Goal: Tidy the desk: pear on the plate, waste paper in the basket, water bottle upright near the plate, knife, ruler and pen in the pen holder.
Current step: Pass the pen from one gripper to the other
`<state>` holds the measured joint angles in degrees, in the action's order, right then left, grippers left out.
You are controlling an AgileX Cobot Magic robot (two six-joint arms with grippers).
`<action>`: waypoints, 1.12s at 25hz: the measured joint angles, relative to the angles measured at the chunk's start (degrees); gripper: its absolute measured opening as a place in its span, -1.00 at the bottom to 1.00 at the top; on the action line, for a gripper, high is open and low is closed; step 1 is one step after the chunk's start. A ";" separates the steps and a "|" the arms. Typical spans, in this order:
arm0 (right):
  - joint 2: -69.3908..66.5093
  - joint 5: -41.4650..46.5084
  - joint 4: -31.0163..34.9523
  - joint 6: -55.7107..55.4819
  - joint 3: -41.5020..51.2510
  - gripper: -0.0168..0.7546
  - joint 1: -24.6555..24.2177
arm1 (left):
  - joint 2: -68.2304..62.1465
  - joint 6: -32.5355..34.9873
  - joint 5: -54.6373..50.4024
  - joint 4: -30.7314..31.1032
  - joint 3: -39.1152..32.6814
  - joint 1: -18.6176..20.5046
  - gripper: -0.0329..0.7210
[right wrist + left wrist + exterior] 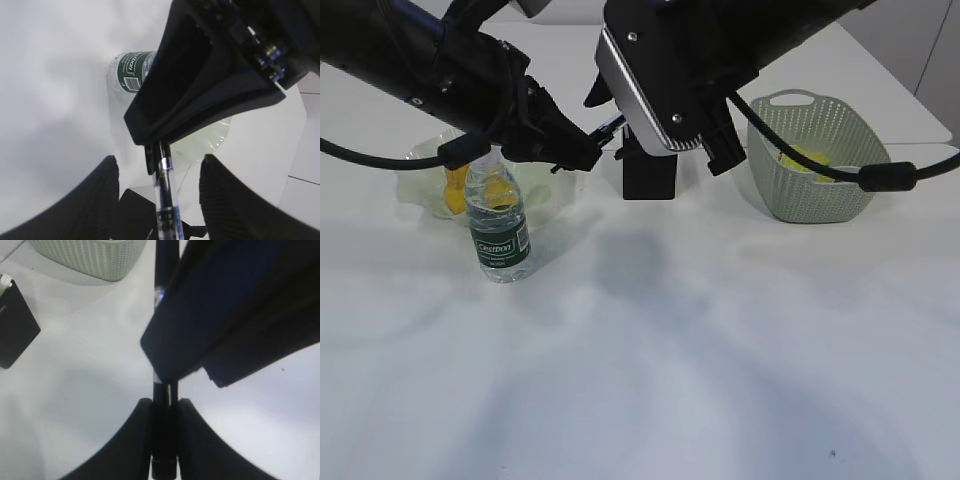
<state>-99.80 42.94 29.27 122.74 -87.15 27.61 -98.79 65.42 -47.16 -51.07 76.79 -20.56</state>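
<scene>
Left wrist view, jaws clamped on pen [164, 435], right jaws apart.

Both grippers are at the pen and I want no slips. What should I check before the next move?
1. Is the pen clamped in the left gripper: ok.
2. Is the right gripper open, with one finger on each side of the pen: ok.
3. Is the pen lined up over the holder: cannot tell.
4. Is the bottle upright beside the plate: ok.
5. Is the paper in the basket: ok.
</scene>
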 joint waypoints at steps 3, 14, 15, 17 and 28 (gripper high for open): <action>-0.25 0.00 0.00 -0.11 0.00 0.05 0.23 | 0.00 0.00 0.00 0.00 0.00 -0.07 -0.65; -2.58 -1.60 0.00 -0.23 0.00 0.05 0.23 | 0.00 -0.13 -1.44 0.00 0.00 -0.07 -0.66; -2.67 -1.60 0.00 -0.23 0.00 0.05 0.23 | 0.00 -0.13 -1.44 0.05 0.00 -0.07 -0.66; -3.05 -1.74 0.00 -0.23 0.00 0.04 0.23 | 0.00 -0.13 -1.48 0.21 0.00 -0.07 -0.66; -3.38 -3.36 0.00 -0.23 0.00 -0.41 0.23 | 0.00 -0.13 -1.48 0.43 0.00 -0.07 -0.66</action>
<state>-103.18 39.58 29.27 122.51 -87.15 27.85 -98.79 65.29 -48.64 -50.65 76.79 -20.62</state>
